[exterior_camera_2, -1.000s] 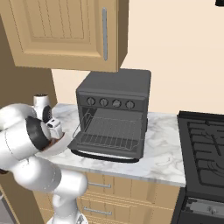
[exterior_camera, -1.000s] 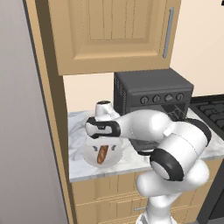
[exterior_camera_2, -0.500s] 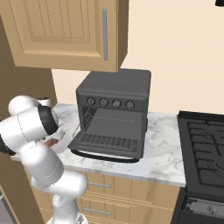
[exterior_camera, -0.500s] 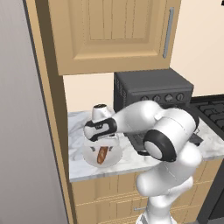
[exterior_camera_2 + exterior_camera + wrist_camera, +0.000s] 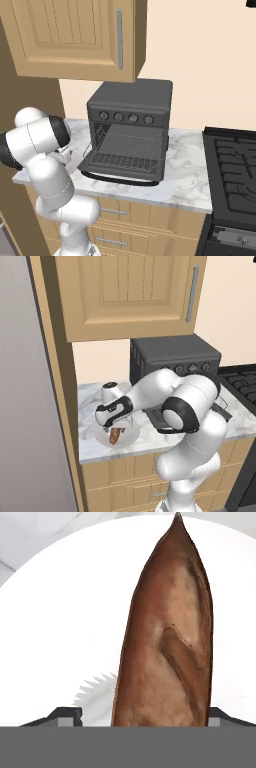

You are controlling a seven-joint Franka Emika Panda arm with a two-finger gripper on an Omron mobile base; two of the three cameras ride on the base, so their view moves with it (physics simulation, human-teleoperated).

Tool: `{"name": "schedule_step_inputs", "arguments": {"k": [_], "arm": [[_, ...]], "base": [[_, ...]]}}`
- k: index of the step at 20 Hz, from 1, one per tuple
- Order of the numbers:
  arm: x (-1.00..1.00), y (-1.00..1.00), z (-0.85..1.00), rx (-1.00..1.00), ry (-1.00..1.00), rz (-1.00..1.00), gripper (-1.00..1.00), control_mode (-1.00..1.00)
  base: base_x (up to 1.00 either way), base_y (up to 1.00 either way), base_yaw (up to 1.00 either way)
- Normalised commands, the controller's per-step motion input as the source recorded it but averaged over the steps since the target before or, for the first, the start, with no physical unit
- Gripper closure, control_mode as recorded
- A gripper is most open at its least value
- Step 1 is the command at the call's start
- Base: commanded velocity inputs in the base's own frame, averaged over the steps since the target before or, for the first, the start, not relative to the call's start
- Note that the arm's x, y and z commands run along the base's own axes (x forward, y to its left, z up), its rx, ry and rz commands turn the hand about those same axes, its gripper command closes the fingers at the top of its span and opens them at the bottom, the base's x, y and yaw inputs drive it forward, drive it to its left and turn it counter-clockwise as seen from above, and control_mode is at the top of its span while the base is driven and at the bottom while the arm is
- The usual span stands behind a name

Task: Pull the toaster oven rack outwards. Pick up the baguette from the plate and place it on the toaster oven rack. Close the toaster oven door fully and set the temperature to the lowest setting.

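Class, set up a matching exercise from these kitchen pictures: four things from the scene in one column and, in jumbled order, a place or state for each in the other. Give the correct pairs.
Things:
1. baguette
2. toaster oven door
3. toaster oven rack
4. gripper

Places or states:
A. folded down, open
B. pulled outwards over the door
C. lying on the plate
D. low over the plate, a fingertip on either side of the bread

Pairs: 1-C, 2-A, 3-B, 4-D

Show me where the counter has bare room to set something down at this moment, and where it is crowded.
Free: the marble counter between the toaster oven and the stovetop. The pulled-out toaster oven rack is bare too. Crowded: the counter's left end, where the gripper straddles the baguette on the plate, and the toaster oven door lies open.
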Motion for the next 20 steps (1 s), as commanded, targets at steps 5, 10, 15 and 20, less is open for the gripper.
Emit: {"name": "schedule_step_inputs", "arguments": {"k": [5,10,15,20], "arm": [[0.0,0.0,-0.27,-0.02,-0.09,-0.09,1.0,-1.0],[-0.16,-0.24,0.09,0.09,-0.22,-0.25,1.0,-1.0],[-0.14,-0.27,0.61,0.18,-0.07,-0.3,1.0,-1.0],[-0.13,-0.4,0.91,0.2,0.01,-0.19,1.0,-1.0]], "base": [[0.0,0.0,0.0],[0.0,0.0,0.0],[0.0,0.0,0.0],[0.0,0.0,0.0]]}}
